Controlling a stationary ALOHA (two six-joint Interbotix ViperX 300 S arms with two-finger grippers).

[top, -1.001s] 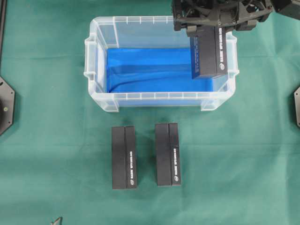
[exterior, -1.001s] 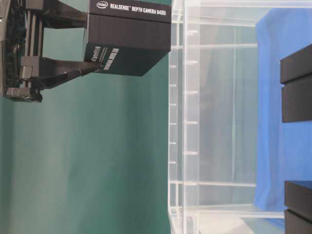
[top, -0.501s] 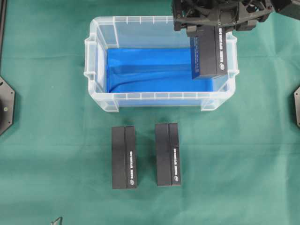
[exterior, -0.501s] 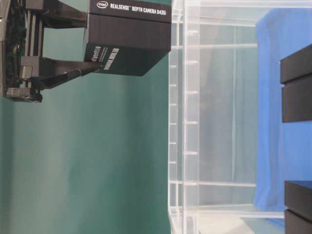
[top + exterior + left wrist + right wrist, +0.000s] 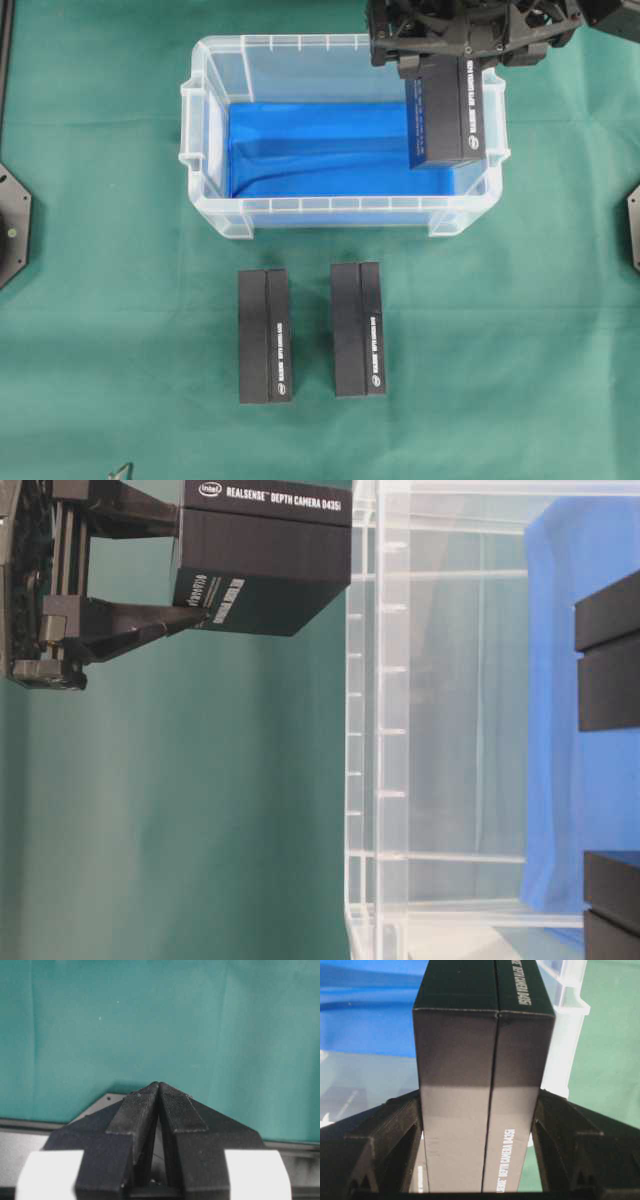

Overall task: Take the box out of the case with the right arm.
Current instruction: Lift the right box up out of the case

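Right hand clamped the black box by its long sides, lifted above the case rim at its right end, likely to clear the wall. Left hand closed, empty. Two boxes lay on the desk before the case.

Black lattice right hand; left hand black with white blocks.

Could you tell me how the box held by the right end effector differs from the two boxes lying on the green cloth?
The held box hangs above the tub's right end, clamped in the right end effector; the left box and right box lie flat on the cloth, outside the tub, untouched. The held one is alone; the others lie side by side. All three are black with white lettering.
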